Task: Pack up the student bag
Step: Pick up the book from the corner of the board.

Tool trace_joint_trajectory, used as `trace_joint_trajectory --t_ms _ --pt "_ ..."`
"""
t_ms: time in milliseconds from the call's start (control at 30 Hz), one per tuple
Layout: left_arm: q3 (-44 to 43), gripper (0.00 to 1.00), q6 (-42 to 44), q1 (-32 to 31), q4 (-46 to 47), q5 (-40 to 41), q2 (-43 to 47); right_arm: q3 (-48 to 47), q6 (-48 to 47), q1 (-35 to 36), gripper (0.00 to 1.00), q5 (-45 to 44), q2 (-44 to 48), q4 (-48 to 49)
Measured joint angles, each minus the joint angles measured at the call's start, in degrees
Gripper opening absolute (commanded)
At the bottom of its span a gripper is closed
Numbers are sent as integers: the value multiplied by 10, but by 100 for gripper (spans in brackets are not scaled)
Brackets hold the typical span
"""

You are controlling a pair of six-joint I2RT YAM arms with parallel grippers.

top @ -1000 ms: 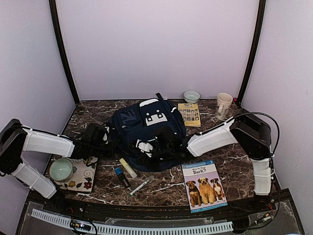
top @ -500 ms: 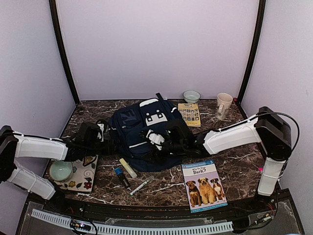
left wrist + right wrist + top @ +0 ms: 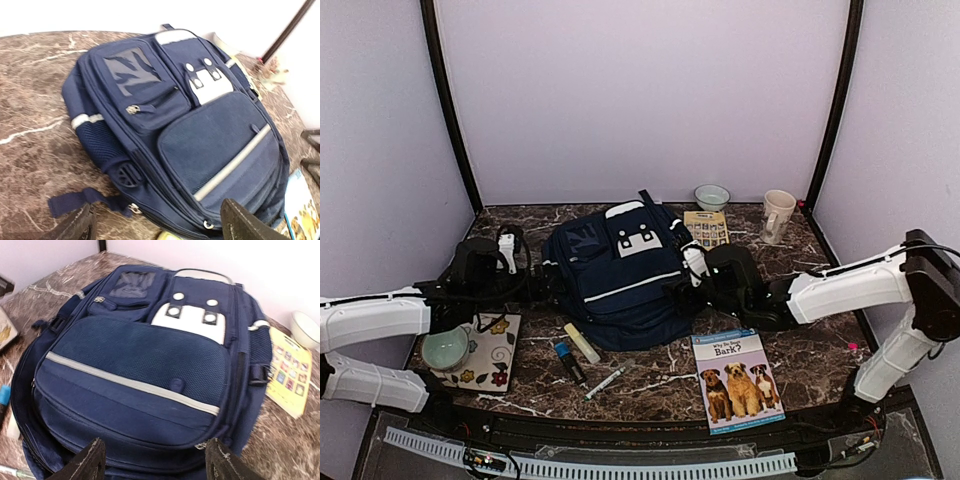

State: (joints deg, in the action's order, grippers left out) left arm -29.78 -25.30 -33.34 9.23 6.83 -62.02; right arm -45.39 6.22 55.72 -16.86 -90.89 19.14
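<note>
**A:** What has moved in the overhead view?

**B:** A second ago both grippers were pressed shut at the near edge of the student bag [image 3: 620, 275]. Now the arms have drawn back. The left gripper [image 3: 515, 265] sits at the bag's 9 o'clock and the right gripper [image 3: 688, 275] at its 3 o'clock. Both have their jaws spread and hold nothing. The bag lies flat mid-table, front pocket up.

**A:** What does that mean for the packing?

**B:** The bag looks freshly let go and settled. I judge the packing barely begun. The dog book [image 3: 735, 378] at 5 o'clock, the pen [image 3: 605, 381], marker [image 3: 568, 360] and yellow stick [image 3: 582, 342] around 6 to 7, and the yellow booklet [image 3: 707, 232] at 1 all lie outside it.

**A:** And the left wrist view?

**B:** The bag fills the frame, with a strap [image 3: 70, 202] trailing at 7 o'clock. Two dark fingertips [image 3: 245, 225] stand wide apart along the bottom edge.

**A:** The right wrist view?

**B:** It shows the bag from its lower end, with a grey stripe [image 3: 125, 382] across the pocket and a white patch [image 3: 192, 322] at 12. The fingers [image 3: 90, 460] are spread, with nothing between them. I cannot tell whether the main zip is open.

**A:** What about the surface and the room?

**B:** The table [image 3: 810, 330] is dark brown marble with white veins. The walls [image 3: 640, 90] are plain lilac, with black posts [image 3: 448, 110] in the corners. A mug [image 3: 778, 214] and a small bowl [image 3: 711, 196] stand at the back, around 1 to 2 o'clock. A green bowl [image 3: 445, 347] rests on a floral mat [image 3: 495, 355] at 8.
</note>
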Motion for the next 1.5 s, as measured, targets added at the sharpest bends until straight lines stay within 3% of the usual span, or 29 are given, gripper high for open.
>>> trace_joint_trajectory --t_ms 133,333,633,1000,1233,1500 --pt "0 86 0 -22 -3 -20 0 23 53 0 70 -18 54 -28" --pt "-1 81 13 -124 0 -18 -1 69 122 0 78 -9 118 -82" --pt "19 75 28 -222 77 -33 -46 88 218 -6 85 15 210 -213" --pt "-26 72 11 -326 134 -52 -178 132 394 -11 91 38 343 -410" --pt "-51 70 -22 -398 176 -66 -276 157 499 -11 98 33 355 -535" --pt "-144 70 -39 -419 198 -95 -411 184 534 -11 100 45 355 -558"
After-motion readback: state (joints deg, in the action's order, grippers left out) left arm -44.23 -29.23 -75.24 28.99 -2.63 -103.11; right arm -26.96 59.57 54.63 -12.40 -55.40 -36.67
